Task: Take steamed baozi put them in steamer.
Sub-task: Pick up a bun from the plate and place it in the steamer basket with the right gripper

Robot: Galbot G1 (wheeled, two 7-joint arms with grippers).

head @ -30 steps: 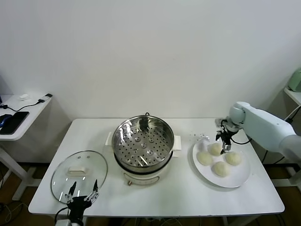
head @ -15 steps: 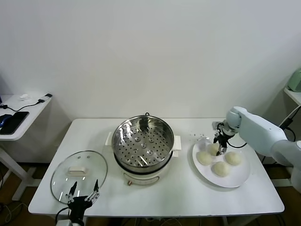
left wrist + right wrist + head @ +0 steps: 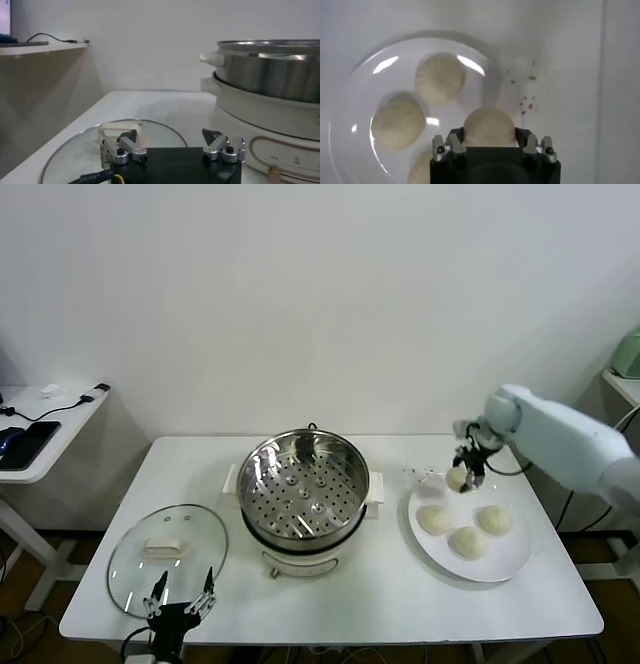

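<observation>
Lifted clear of the white plate [image 3: 505, 558] within the last second, one steamed baozi [image 3: 457, 478] now hangs in the right gripper [image 3: 465, 476] at the right of centre in the head view, above the plate's far-left rim. A second ago that gripper stood low among four buns; three buns [image 3: 468, 530] are left on the plate, at the lower right of the frame. The right wrist view shows the jaws narrowed around the held bun [image 3: 488, 127], one finger [image 3: 454, 142] pressed to each flank, with the plate [image 3: 365, 75] and its remaining buns [image 3: 440, 77] below and a scatter of dark specks [image 3: 525, 97] on the table beside the rim.

At the centre of the head view the steamer [image 3: 304, 499] sits open, its perforated tray bare, well apart from the lifted bun across a stretch of white table [image 3: 400, 594]; nothing stands between them. Its glass lid [image 3: 167, 556] lies flat at the lower left of the frame.

Parked at the bottom left edge just in front of the lid, the left gripper [image 3: 180, 609] has its fingers spread wide and empty. In the left wrist view that gripper [image 3: 172, 150] shows the same wide gap, with the lid [image 3: 90, 150] under it and the steamer's steel wall and cream base [image 3: 265, 95] filling the right side.
</observation>
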